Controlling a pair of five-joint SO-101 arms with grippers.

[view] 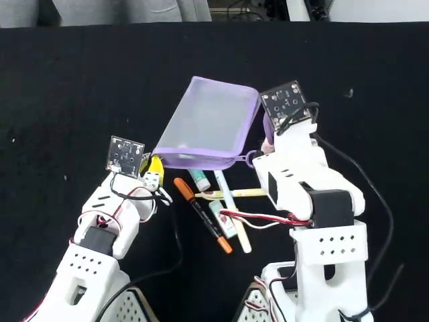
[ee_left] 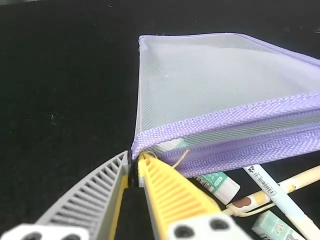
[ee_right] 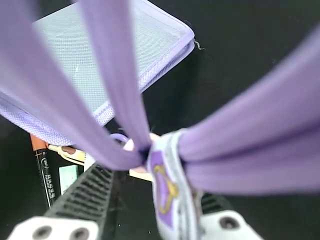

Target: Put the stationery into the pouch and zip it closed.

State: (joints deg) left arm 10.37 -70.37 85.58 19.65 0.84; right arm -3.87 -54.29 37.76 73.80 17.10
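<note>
A purple mesh pouch (view: 211, 124) lies tilted at the table's middle, with its zip edge (ee_left: 250, 142) facing the arms. My left gripper (view: 154, 169) is shut on the pouch's near left corner (ee_left: 137, 150), pinched between the grey and yellow fingers (ee_left: 162, 187). My right gripper (view: 267, 142) is shut on the pouch's purple strap (ee_right: 125, 100) at the right end. Just in front of the pouch lie an orange-capped black marker (view: 201, 215), a green glue stick (ee_left: 220, 182), a white pen (view: 231, 211) and a yellow pen (view: 231, 194), the far ends of the glue stick and white pen at the pouch's edge.
The black table (view: 67, 87) is bare to the left, right and behind the pouch. Both white arm bases (view: 322, 255) stand at the near edge, with red and black cables (view: 255, 218) hanging close over the stationery.
</note>
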